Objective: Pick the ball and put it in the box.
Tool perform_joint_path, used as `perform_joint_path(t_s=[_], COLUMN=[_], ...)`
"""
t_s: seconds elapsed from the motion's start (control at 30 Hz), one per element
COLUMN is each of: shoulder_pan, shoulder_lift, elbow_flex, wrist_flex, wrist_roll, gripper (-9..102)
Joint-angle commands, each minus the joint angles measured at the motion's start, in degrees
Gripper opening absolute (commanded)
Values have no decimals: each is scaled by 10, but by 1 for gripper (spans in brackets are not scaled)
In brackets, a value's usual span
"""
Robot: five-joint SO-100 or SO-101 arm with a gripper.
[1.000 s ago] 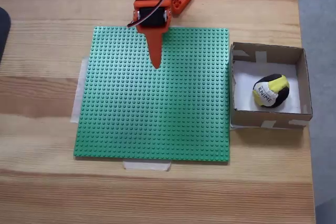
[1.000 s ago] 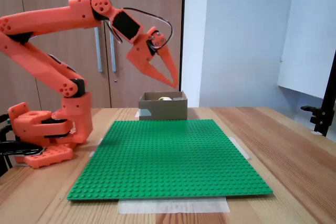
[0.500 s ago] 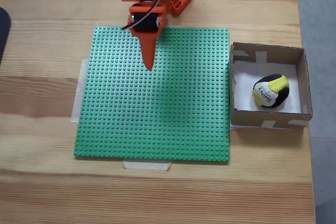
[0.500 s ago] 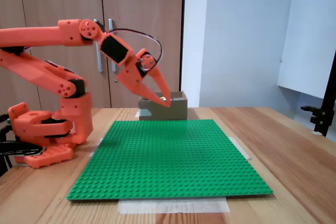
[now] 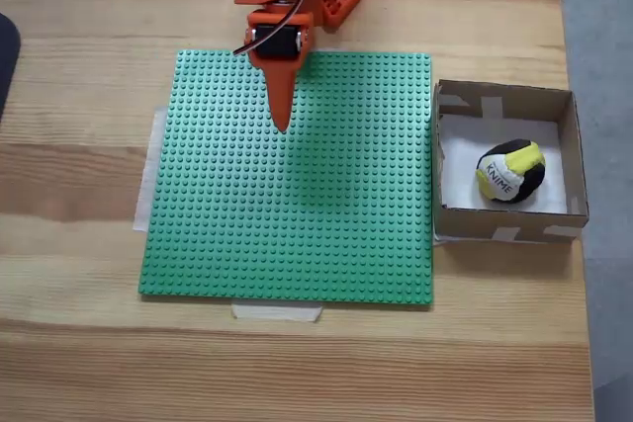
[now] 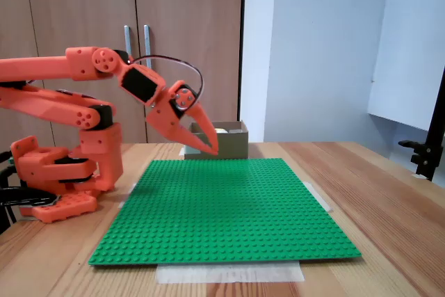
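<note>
The ball (image 5: 509, 171), with yellow, black and white panels, lies inside the brown cardboard box (image 5: 504, 97) at the right of the table in the top-down fixed view. The side-on fixed view shows the box (image 6: 233, 145) at the far end of the green plate, with the top of the ball (image 6: 222, 130) just showing over its rim. My orange gripper (image 5: 281, 124) hangs over the back part of the green plate, well left of the box. Its jaws are shut with nothing between them. From the side, the gripper (image 6: 211, 149) points down a little above the plate.
A large green studded baseplate (image 5: 297, 205) is taped to the wooden table (image 5: 297, 363). The arm's orange base (image 6: 59, 172) stands at the plate's back edge. A dark object (image 5: 5, 56) sits at the table's left edge. The table ends just right of the box.
The arm has folded down and drawn back toward its base. The gripper has dropped from high above the plate to just above it and shifted slightly left. The ball stays in the box.
</note>
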State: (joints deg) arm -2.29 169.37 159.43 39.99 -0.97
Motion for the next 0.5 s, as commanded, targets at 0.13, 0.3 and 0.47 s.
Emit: perform_joint_path(t_s=[0.13, 0.3, 0.47], shoulder_pan=[6, 8, 8], shoulder_lift=[74, 91, 104], elbow_flex=[54, 83, 109], wrist_flex=[7, 11, 12], wrist_roll=[-14, -21, -24], gripper=[-1, -1, -1])
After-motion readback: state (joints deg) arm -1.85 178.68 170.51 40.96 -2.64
